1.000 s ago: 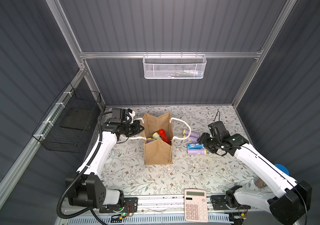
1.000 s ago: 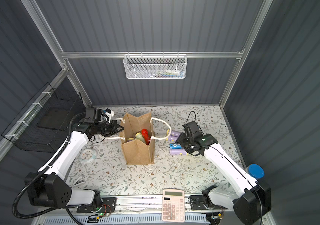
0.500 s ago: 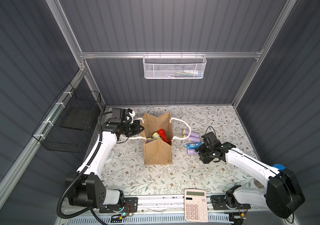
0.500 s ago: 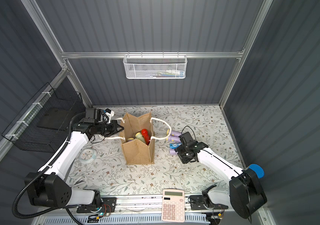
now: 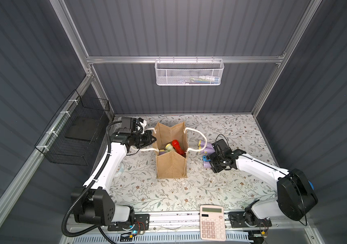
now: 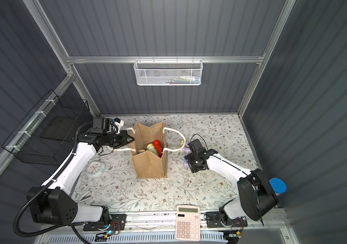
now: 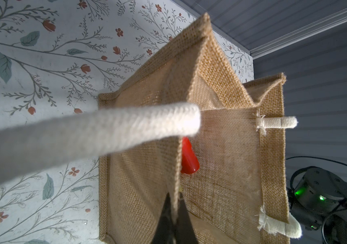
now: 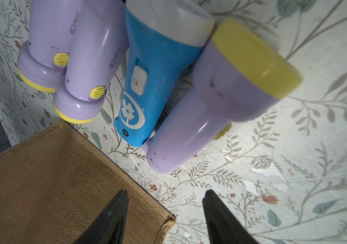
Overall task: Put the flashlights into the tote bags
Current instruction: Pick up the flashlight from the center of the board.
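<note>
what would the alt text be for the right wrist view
A blue flashlight lies on the floral table between one lilac flashlight and two more lilac flashlights. The right gripper stands open and empty short of them, beside a corner of the jute tote bag.

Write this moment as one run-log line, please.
left gripper: shut on tote bag rim | right gripper: open, empty, near lilac flashlight | red flashlight: inside bag

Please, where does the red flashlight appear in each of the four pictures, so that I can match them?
In a top view: red flashlight leans inside the open tote bag, near the centre.
In a top view: the same, inside the bag.
Left wrist: a red part shows behind the bag's edge.
Right wrist: not in it.
Shared landmark: the tote bag, seen in all four.
</note>
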`<state>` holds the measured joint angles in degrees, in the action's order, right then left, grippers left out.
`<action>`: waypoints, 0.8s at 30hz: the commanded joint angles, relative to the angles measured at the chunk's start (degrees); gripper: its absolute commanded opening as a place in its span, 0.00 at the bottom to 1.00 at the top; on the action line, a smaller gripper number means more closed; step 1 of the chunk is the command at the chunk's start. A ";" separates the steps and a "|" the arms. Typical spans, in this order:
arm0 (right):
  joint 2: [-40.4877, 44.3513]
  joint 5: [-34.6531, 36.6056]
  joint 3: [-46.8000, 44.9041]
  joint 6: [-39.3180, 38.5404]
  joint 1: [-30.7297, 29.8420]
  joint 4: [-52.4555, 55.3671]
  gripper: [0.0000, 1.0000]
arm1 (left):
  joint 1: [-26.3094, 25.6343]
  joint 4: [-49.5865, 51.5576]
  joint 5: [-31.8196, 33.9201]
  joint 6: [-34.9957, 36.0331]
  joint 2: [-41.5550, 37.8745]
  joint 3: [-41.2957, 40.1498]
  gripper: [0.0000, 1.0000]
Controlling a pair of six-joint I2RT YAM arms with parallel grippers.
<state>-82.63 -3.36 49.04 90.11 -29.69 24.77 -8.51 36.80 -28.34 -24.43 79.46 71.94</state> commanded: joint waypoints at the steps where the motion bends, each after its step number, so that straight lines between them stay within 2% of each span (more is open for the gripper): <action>1: -1.23 1.46 1.15 2.24 -0.07 0.72 0.60 | 0.34 -0.83 -0.45 1.57 0.95 0.92 0.00; 15: -9.06 -0.21 4.01 0.57 0.01 0.37 0.56 | 0.34 -0.05 0.91 2.38 1.65 1.14 0.00; 24: -9.80 0.93 1.95 1.16 0.25 2.37 0.54 | 0.34 0.26 1.19 2.63 1.84 1.18 0.00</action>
<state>-92.09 -3.55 51.94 91.07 -29.67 24.10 -8.51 36.23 -28.08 -23.09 80.58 71.94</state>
